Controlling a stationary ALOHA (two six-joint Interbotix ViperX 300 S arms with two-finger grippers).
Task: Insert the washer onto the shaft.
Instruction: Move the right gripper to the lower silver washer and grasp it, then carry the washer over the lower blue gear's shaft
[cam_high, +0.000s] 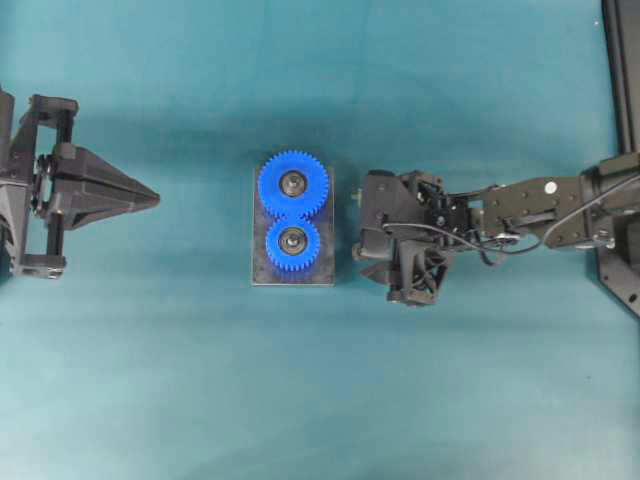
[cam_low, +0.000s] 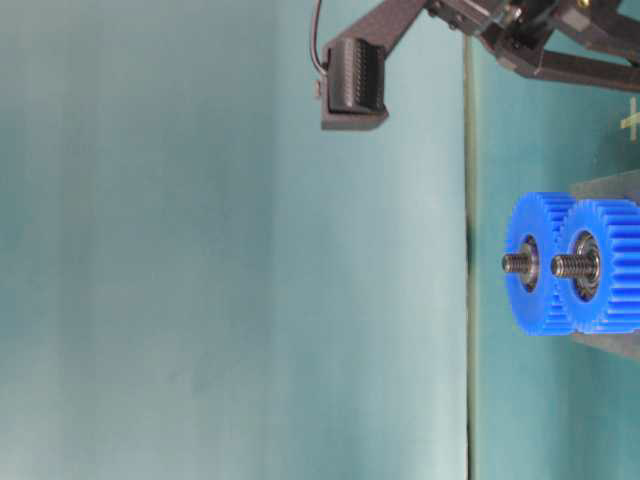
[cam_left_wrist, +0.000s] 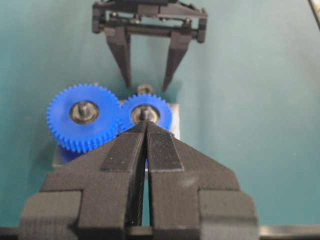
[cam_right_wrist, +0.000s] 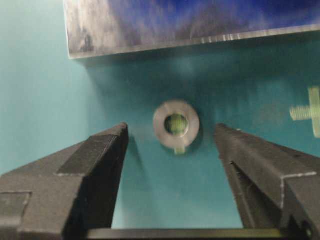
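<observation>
We're lining up R gripper (cam_right_wrist: 171, 142) on washer (cam_right_wrist: 176, 124), fingers spread wide, straddling it w/o touching. Washer lying flat on table beside base plate (cam_right_wrist: 150, 25). L gripper (cam_left_wrist: 145, 130) pressed together, empty. Next: we're judging descent, pinching washer, carrying to shaft (cam_low: 515, 263).
</observation>
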